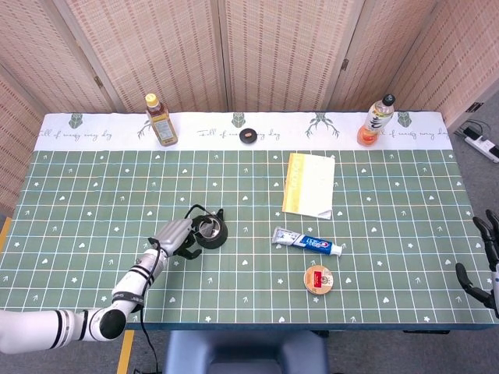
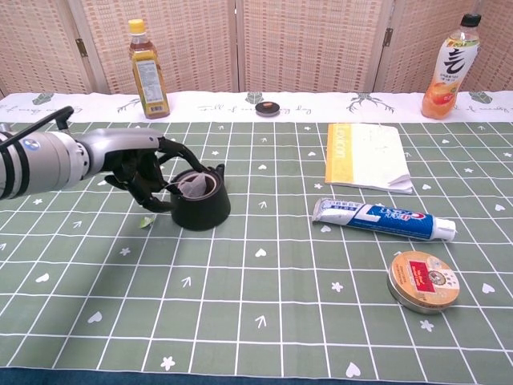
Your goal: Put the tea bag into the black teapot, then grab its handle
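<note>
The robot's left hand (image 2: 148, 172) reaches in from the left edge of the green grid-patterned tablecloth (image 2: 256, 305) and holds its dark fingers (image 2: 164, 200) beside the open mouth of a small round black teapot (image 2: 200, 204). In the chest view a pale tea bag (image 2: 195, 187) sits in the pot's open mouth, and a small greenish tag (image 2: 146, 222) lies on the cloth just beside the pot, below the hand. The head view shows the same hand (image 1: 173, 236) pressed against the teapot's left side (image 1: 209, 231). The right hand (image 1: 485, 265) hangs at the table's far right edge, well apart from everything, its dark fingers spread and holding nothing. To the right of the pot lie a white and yellow booklet (image 2: 365, 155), a blue and white toothpaste tube (image 2: 383, 219) and a round flat tin (image 2: 422, 281). Along the white back strip stand an amber bottle with a yellow cap (image 2: 147, 70), a small black disc (image 2: 267, 108) and an orange drink bottle (image 2: 449, 67).
</note>
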